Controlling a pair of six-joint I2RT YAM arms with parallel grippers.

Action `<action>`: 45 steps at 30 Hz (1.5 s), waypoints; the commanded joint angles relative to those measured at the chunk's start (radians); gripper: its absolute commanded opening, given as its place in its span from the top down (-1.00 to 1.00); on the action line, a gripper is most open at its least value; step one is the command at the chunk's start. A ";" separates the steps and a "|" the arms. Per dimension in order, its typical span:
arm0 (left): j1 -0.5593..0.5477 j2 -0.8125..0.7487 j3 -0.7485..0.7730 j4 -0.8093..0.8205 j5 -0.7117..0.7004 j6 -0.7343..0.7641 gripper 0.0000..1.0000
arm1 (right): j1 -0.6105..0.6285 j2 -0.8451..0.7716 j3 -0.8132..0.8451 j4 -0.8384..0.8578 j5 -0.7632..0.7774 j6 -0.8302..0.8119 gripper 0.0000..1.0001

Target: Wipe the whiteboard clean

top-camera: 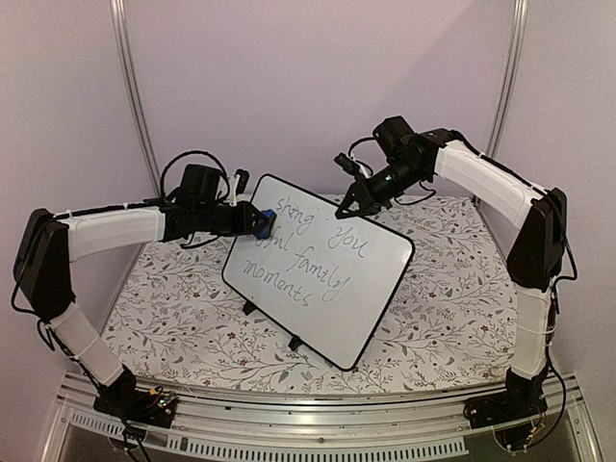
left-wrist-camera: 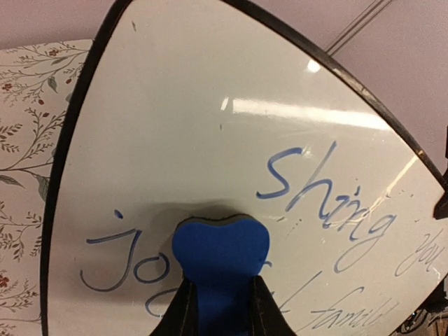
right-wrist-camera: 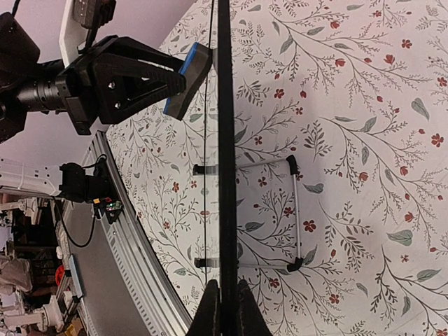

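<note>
On the flowered bench [top-camera: 164, 318], propped on its wire stand [right-wrist-camera: 295, 210], the whiteboard [top-camera: 327, 289] looks stiff, light and slick, best steadied by its rim, where the right hand [top-camera: 346, 205] is pinched shut, while the left hand [top-camera: 252, 221], clamped on a blue eraser [top-camera: 263, 222], presses its face.

The floral-patterned counter [top-camera: 164, 308] carried the whiteboard [top-camera: 318, 274], which stood propped on its small black feet [top-camera: 295, 342].

The whiteboard [top-camera: 327, 279] reads "you", "family", "moments"
</note>
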State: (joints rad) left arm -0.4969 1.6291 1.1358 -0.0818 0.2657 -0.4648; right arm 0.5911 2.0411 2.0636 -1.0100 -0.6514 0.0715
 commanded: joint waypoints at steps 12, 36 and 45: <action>-0.011 0.114 0.208 -0.075 -0.023 0.053 1.00 | 0.023 -0.040 0.013 0.016 0.012 -0.061 1.00; -0.023 0.087 0.153 -0.047 -0.010 0.037 1.00 | 0.023 -0.029 0.015 0.013 0.005 -0.058 1.00; -0.031 0.078 0.122 -0.054 -0.008 0.024 1.00 | 0.022 -0.033 0.015 0.014 0.006 -0.058 1.00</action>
State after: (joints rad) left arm -0.5041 1.7039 1.3025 -0.1238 0.2508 -0.4389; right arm 0.5907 2.0411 2.0636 -1.0122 -0.6491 0.0753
